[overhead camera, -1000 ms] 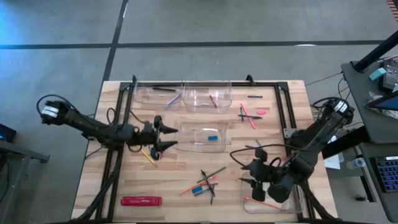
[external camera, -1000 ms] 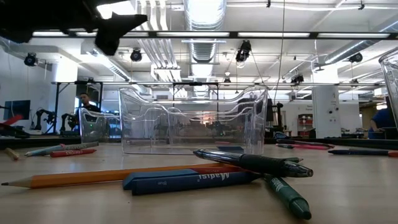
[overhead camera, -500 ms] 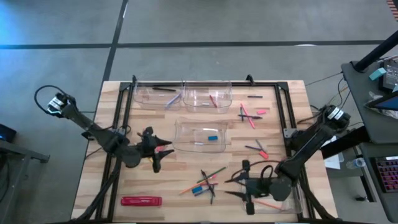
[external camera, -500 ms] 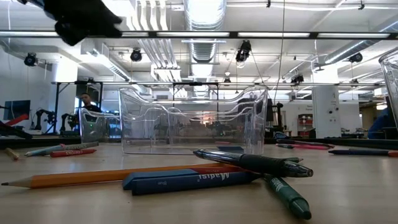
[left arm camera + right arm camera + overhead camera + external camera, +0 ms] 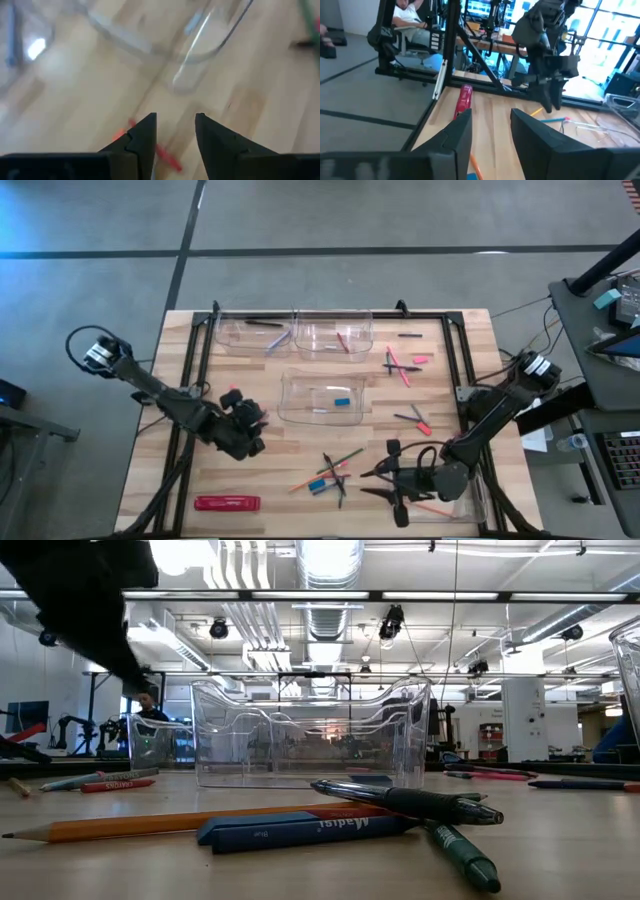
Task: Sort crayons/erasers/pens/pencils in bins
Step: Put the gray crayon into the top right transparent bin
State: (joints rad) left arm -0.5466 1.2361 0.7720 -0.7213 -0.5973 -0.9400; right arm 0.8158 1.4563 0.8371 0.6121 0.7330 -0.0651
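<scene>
1. High view: the middle bin (image 5: 322, 398), a clear tub near the table's centre, serves as the landmark; a blue eraser (image 5: 342, 401) lies inside it.
2. The left gripper (image 5: 252, 423) sits low over the wood just to the left of that bin. In the left wrist view its two fingers (image 5: 145, 137) stand apart with a gap between them, nothing clamped; a thin red stick (image 5: 165, 155) lies on the wood just past the tips.
3. The right gripper (image 5: 385, 478) hangs on the near right of the middle bin, beside another bin (image 5: 440, 508) at the table's near right edge. In the right wrist view its fingers (image 5: 457, 132) are parted and hold nothing.
4. A loose heap of pencils, pens and crayons (image 5: 330, 472) lies on the near side of the middle bin, between the two grippers.
5. Two more bins (image 5: 295, 333) stand side by side on the far side of the middle bin, each with a stick or two inside.
6. A red flat pack (image 5: 227, 503) lies on the near left of the middle bin, well apart from it.
7. More sticks and a pink eraser (image 5: 420, 360) lie to the right of the middle bin.
</scene>
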